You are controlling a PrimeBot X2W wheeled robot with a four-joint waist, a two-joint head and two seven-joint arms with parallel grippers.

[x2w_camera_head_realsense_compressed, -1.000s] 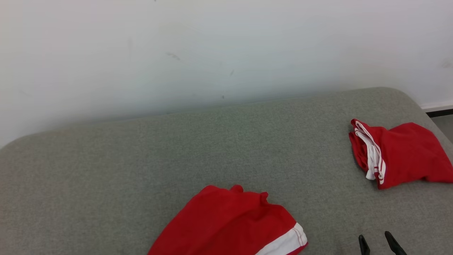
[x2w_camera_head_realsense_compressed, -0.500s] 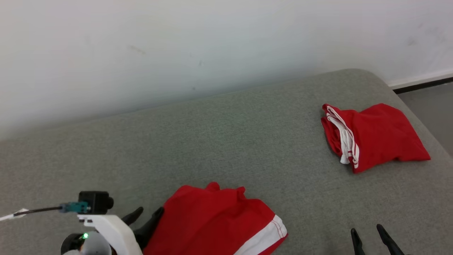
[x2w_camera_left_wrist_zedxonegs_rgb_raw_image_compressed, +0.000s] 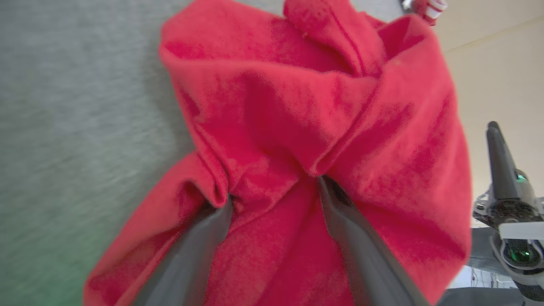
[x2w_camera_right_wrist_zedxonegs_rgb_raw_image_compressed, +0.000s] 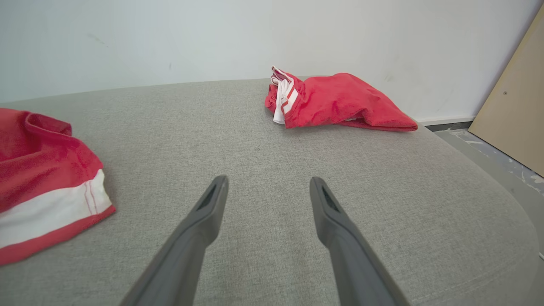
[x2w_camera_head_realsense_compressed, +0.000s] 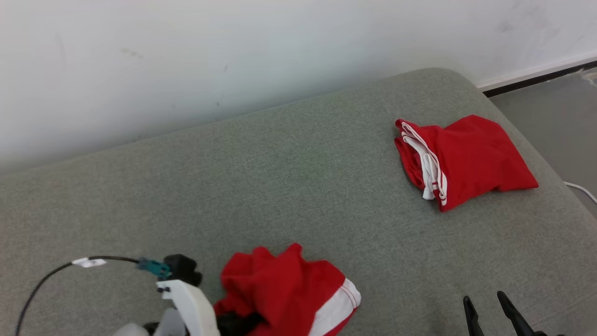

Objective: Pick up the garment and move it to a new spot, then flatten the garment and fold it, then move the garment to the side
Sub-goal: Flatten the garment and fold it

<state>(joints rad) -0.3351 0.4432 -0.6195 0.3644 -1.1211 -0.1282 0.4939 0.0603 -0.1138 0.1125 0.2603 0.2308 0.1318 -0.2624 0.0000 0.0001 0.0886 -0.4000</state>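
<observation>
We are finding the left hand [x2w_camera_left_wrist_zedxonegs_rgb_raw_image_compressed: 275, 192] released, spread wide and pushing into the crumpled red garment [x2w_camera_head_realsense_compressed: 284, 284], which is lying near-left on the grey cushion [x2w_camera_head_realsense_compressed: 280, 177]. The right hand [x2w_camera_head_realsense_compressed: 485, 304] is idling, released. We are expecting slippage if the left hand pinches only one loose fold.

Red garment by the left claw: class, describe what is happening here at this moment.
The robot's left claw has its open fingers pushed into the crumpled red garment with the white band, at the near edge of the grey padded surface. Cloth is bunched between the fingers, but they have not closed on it. The right claw hovers open over bare surface, touching nothing. A second red garment lies folded near the far right corner.
</observation>
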